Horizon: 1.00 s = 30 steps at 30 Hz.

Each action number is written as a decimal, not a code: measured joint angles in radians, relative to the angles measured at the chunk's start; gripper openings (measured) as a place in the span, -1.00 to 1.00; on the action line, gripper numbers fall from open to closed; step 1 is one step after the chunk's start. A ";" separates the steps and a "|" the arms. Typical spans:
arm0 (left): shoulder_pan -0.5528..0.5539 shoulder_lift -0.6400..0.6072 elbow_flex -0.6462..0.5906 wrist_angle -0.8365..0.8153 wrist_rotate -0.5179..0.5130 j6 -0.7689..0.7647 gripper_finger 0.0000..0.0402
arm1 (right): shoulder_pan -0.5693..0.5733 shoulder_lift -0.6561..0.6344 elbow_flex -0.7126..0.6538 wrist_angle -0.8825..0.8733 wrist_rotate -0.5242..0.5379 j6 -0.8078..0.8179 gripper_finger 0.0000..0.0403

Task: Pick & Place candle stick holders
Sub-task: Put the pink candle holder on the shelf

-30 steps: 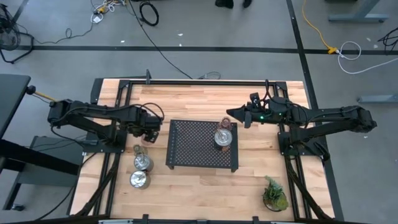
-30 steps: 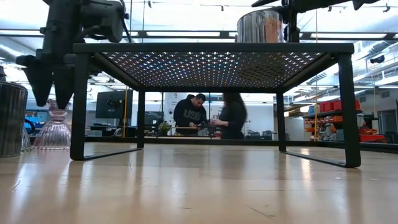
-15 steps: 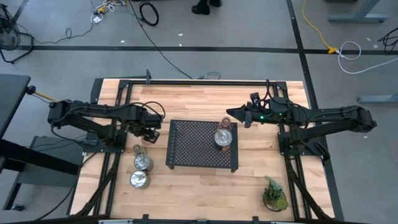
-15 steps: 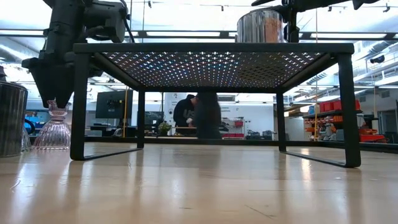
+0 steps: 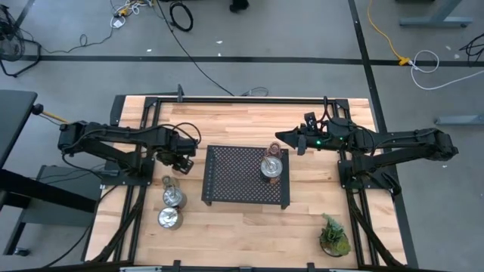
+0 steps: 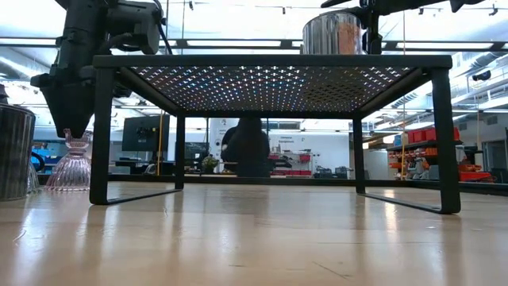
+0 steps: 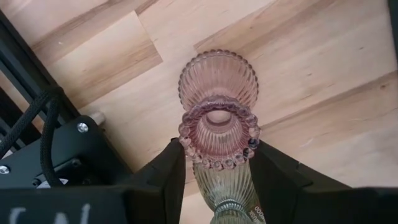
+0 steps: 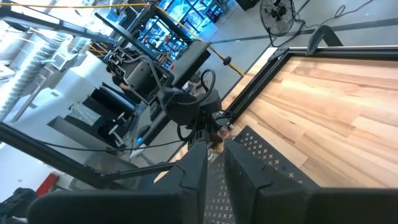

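Left gripper (image 7: 217, 163): fingers flank the pink glass holder (image 7: 218, 127), closed on its rim. Right gripper (image 5: 278, 138), pressed shut, waits just behind tray (image 5: 227, 174). You've one silver holder (image 5: 271, 168) placed; others remain.

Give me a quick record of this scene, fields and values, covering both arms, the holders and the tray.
left end effector: beside the tray's left edge, fingers on either side of the pink glass holder, which stands on the table
right end effector: shut, holding nothing, above the tray's back right corner
black perforated tray: table centre, one silver holder and a reddish glass cup standing on it near its right edge
other silver holders: two on the wood left of the tray
potted plant: front right of table
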 joint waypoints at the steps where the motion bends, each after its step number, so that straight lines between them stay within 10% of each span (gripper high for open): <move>1: 0.000 0.000 0.002 -0.003 0.002 0.001 -0.22 | 0.000 0.000 0.000 0.000 0.000 0.000 -0.74; 30: -0.008 0.001 0.467 -0.261 0.054 0.116 -0.22 | 0.000 0.000 0.000 -0.006 0.000 -0.010 -0.74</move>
